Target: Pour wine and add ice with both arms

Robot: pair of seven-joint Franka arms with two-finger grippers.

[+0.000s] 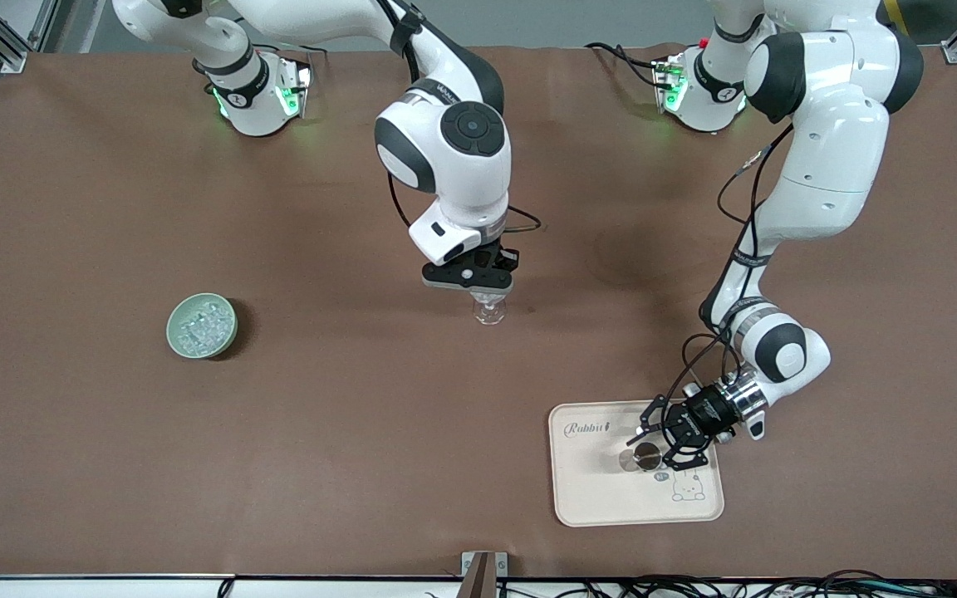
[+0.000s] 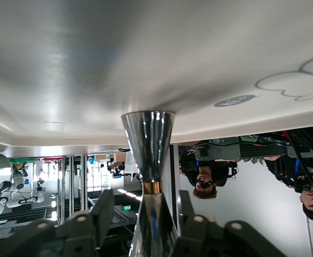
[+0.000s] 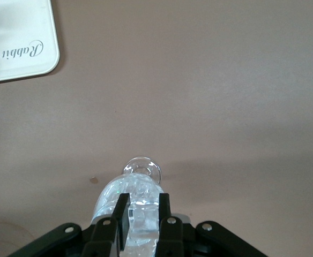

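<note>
The right hand (image 1: 485,291) sits over the middle of the brown counter (image 1: 113,432), its fingers pinched onto a clear stemmed wine glass (image 1: 489,311) — the glass foot hangs clear of the counter. In the right wrist view the two black fingers (image 3: 120,214) clamp the glass (image 3: 135,193) between them, and its round foot (image 3: 142,169) shows past the fingertips.

The left hand (image 1: 653,440) reaches in low from the side over the cream tray (image 1: 586,498), the one with "Rabbit" printed on it, near the counter's front edge toward the left arm's end. A shiny metal vessel (image 1: 640,457) stands on that tray. In the left wrist view its flared body with a gold band (image 2: 151,187) runs between the fingers (image 2: 100,211), which stand parted on either side of it, with a gap showing — no grip on it.

The ice (image 1: 200,322) lies heaped in a small pale green bowl (image 1: 177,340) toward the right arm's end of the counter, well apart from both hands.
</note>
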